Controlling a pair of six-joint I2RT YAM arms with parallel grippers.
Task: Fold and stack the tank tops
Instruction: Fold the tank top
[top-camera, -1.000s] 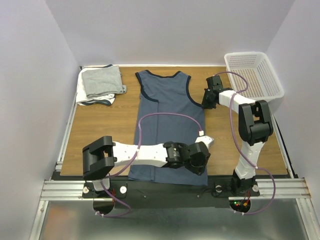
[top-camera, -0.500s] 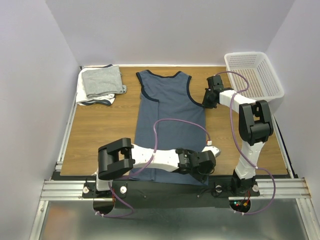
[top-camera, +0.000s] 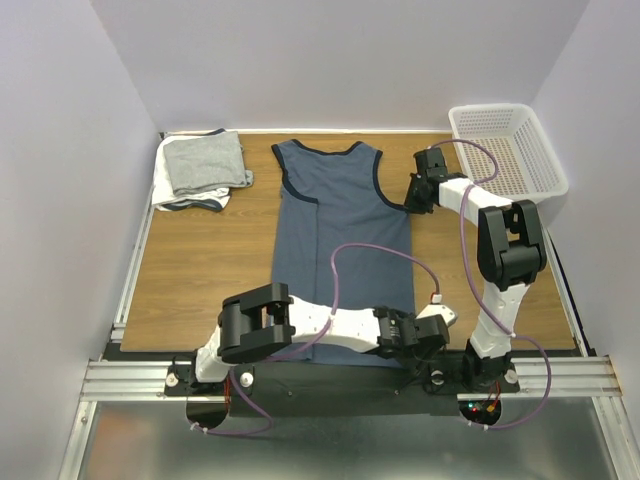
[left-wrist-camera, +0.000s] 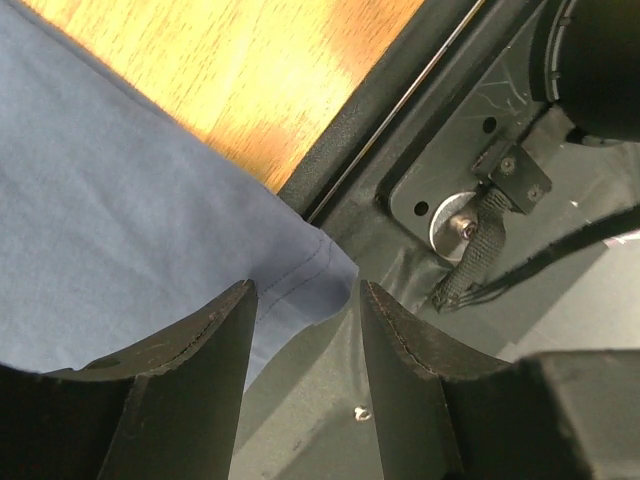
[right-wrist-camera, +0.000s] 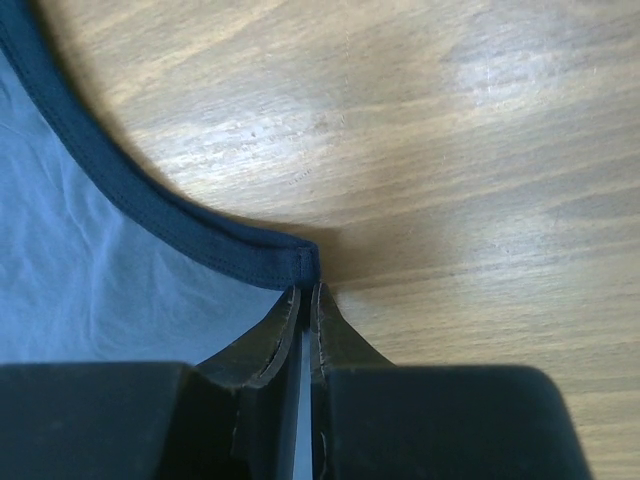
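Note:
A slate-blue tank top (top-camera: 340, 230) with navy trim lies flat in the middle of the wooden table, neck away from me. My left gripper (top-camera: 432, 327) reaches across to its near right hem corner (left-wrist-camera: 322, 268) at the table's front edge. In the left wrist view the gripper (left-wrist-camera: 305, 290) is open, and the corner lies just ahead between the fingertips. My right gripper (top-camera: 411, 203) sits at the shirt's right armhole. In the right wrist view it (right-wrist-camera: 308, 292) is shut, pinching the blue cloth just under the navy trim (right-wrist-camera: 200, 235).
Folded grey and white tank tops (top-camera: 200, 170) are stacked at the back left corner. A white perforated basket (top-camera: 500, 108) stands at the back right. The black base rail (left-wrist-camera: 470, 150) runs just past the front edge of the table (top-camera: 200, 260).
My left arm has swung right and toward the front edge, carrying its gripper from over the hem to the shirt's near right corner. The right arm has stayed at the armhole.

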